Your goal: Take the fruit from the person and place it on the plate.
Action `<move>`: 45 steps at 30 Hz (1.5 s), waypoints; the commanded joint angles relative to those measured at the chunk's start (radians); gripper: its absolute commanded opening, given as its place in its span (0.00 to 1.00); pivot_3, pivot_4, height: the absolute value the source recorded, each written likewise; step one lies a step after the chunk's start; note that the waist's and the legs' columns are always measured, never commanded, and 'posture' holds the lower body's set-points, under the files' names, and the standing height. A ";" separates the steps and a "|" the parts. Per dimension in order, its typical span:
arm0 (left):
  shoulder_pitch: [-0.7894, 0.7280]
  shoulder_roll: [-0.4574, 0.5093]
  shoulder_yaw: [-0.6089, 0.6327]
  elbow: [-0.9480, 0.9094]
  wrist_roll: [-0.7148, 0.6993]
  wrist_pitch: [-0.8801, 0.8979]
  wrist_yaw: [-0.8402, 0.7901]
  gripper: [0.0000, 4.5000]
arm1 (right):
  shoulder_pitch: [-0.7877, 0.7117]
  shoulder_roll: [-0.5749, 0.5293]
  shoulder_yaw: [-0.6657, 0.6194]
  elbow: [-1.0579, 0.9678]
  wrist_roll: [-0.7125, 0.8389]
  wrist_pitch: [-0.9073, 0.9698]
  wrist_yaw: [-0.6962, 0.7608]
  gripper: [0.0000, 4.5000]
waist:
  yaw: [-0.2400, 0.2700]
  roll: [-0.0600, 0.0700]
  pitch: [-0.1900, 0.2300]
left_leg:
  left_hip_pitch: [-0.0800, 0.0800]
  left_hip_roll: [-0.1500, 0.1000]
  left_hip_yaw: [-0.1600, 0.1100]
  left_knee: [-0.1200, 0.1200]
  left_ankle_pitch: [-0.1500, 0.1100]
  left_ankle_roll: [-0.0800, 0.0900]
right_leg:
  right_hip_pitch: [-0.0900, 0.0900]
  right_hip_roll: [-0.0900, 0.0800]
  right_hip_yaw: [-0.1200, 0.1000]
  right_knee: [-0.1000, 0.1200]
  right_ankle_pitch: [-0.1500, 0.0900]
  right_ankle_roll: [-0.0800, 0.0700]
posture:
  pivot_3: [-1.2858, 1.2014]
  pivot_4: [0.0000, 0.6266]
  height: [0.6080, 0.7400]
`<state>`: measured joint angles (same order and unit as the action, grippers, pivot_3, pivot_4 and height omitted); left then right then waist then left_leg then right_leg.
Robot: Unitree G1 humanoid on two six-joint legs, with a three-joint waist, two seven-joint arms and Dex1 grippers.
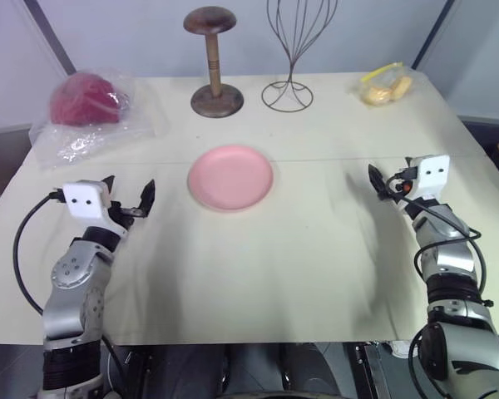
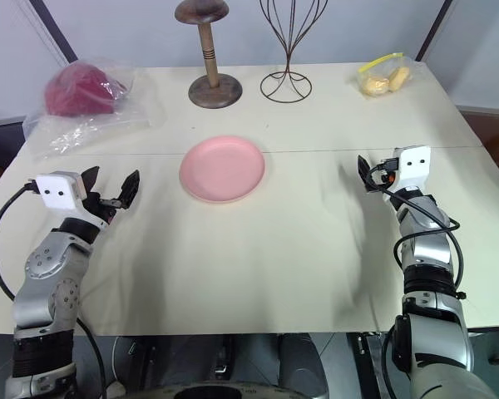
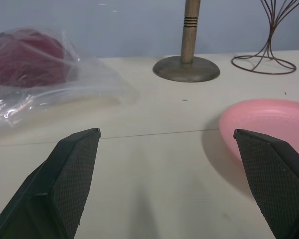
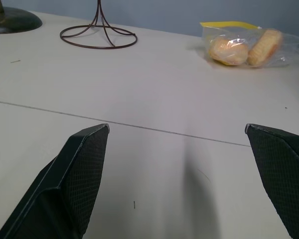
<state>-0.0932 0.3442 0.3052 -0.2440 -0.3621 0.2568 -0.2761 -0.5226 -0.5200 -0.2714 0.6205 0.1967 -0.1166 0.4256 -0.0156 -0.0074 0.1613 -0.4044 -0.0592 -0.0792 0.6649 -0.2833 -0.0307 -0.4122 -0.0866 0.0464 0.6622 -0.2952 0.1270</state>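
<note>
I see the round flat pink plate [image 1: 230,176] sitting bare near the middle of the cream-covered table [image 1: 258,266]. My left gripper [image 1: 131,194] hovers over the table to the plate's left, black fingers spread wide, nothing between them. My right gripper [image 4: 179,144] hovers over the table's right side, well apart from the plate, fingers wide too, holding nothing. Along the far edge: a dark red lump in crinkled clear plastic [image 1: 85,100] at the left corner, a brown wooden stand with a round base [image 1: 214,62] behind the plate, a thin dark wire stand [image 1: 289,58] just beside it, and yellow pieces in a clear bag [image 1: 384,86] at the right corner.
</note>
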 commanded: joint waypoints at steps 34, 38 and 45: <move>-0.036 0.038 0.028 -0.030 -0.012 -0.004 -0.008 1.00 | -0.023 -0.006 -0.007 0.012 -0.012 -0.040 -0.001 0.99 | 0.001 0.000 0.000 | 0.000 0.000 0.000 0.000 0.000 0.000 | 0.000 0.000 0.000 0.000 0.000 0.000 | 0.52 0.24 1.00; -0.046 0.068 0.025 -0.040 -0.030 0.015 -0.043 1.00 | -0.025 -0.005 -0.006 0.014 -0.013 -0.042 -0.002 0.99 | -0.001 0.000 0.000 | 0.000 0.000 0.000 0.000 0.000 0.000 | 0.000 0.000 0.000 0.000 0.000 0.000 | 0.52 0.24 1.00; -0.033 0.360 0.047 -0.245 -0.396 0.320 -0.394 1.00 | -0.034 -0.017 -0.004 0.017 -0.015 -0.040 0.010 0.99 | -0.004 0.000 0.000 | 0.000 0.000 0.000 0.000 0.000 0.000 | 0.000 0.000 0.000 0.000 0.000 0.000 | 0.52 0.24 1.00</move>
<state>-0.1239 0.6491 0.3120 -0.3937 -0.6426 0.5022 -0.5742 -0.5285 -0.5205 -0.2689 0.6448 0.1788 -0.1378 0.4305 -0.0201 -0.0076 0.1615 -0.4047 -0.0588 -0.0796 0.6648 -0.2833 -0.0307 -0.4126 -0.0865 0.0466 0.6624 -0.2952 0.1270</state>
